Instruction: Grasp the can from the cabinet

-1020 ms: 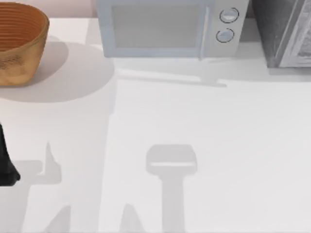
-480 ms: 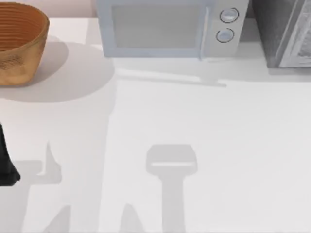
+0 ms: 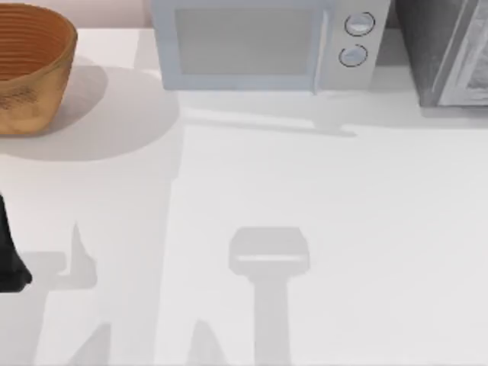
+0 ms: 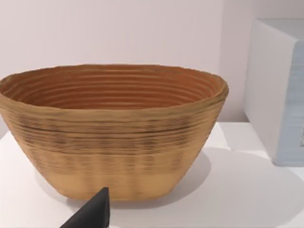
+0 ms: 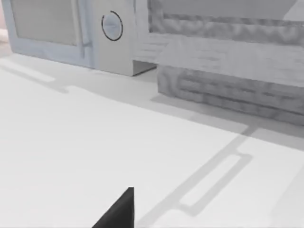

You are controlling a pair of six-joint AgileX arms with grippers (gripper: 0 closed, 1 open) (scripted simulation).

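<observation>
The can is out of view. The cabinet (image 3: pixel 442 53) is a grey, stone-patterned box at the table's back right corner; the right wrist view shows its front (image 5: pixel 228 71) close ahead, with nothing visible on it. My left gripper (image 3: pixel 9 259) is a black shape at the left edge of the table, and its black tip (image 4: pixel 92 213) points toward the basket. A black tip of my right gripper (image 5: pixel 118 211) hangs above the bare white tabletop, short of the cabinet.
A woven brown basket (image 3: pixel 30 65) stands at the back left and looks empty inside (image 4: pixel 114 88). A pale blue microwave (image 3: pixel 259 42) with two round knobs and a shut door stands at the back middle. Arm shadows lie on the white table (image 3: pixel 343 229).
</observation>
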